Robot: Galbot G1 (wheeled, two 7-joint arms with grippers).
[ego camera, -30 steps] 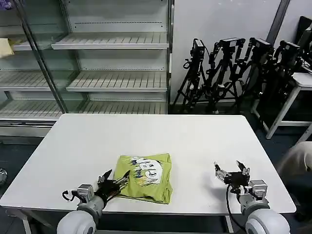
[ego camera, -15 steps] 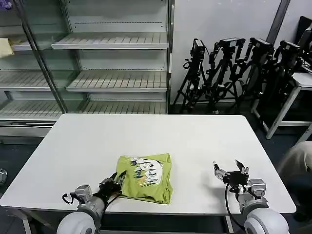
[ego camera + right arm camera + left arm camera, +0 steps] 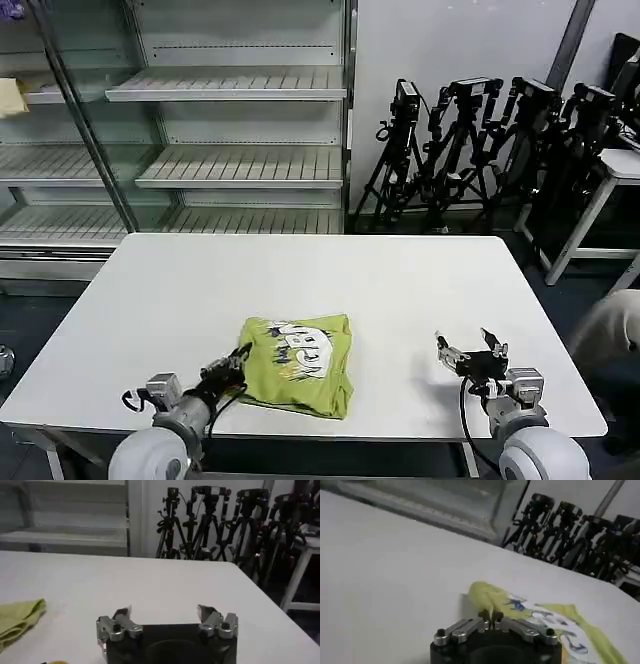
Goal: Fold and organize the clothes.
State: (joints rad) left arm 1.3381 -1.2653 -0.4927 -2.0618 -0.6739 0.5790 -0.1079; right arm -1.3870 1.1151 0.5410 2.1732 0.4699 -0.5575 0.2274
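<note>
Just ahead of the left end effector (image 3: 232, 366), whose closed tips pinch its left edge, the folded T-shirt (image 3: 300, 362) lies on the tabletop (image 3: 400, 290). Soft and light, it likely drapes; edges suit gripping. The right end effector (image 3: 472, 356) hovers well apart, spread wide and empty.

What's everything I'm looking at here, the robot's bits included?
T-shirt: one, lime yellow-green, folded, cartoon print up, near the table's front edge.
Table: one, white, before the robot.
Shelves: one metal unit, pale grey, behind the table to the left.
Pale-yellow item: one, on a shelf at far left.
Tripods: several, black, against the back wall on the right.
Side table: one, white, far right.
Left claw: one, black, shut on the T-shirt's left edge.
Right claw: one, black, open, over bare table to the right of the shirt.
</note>
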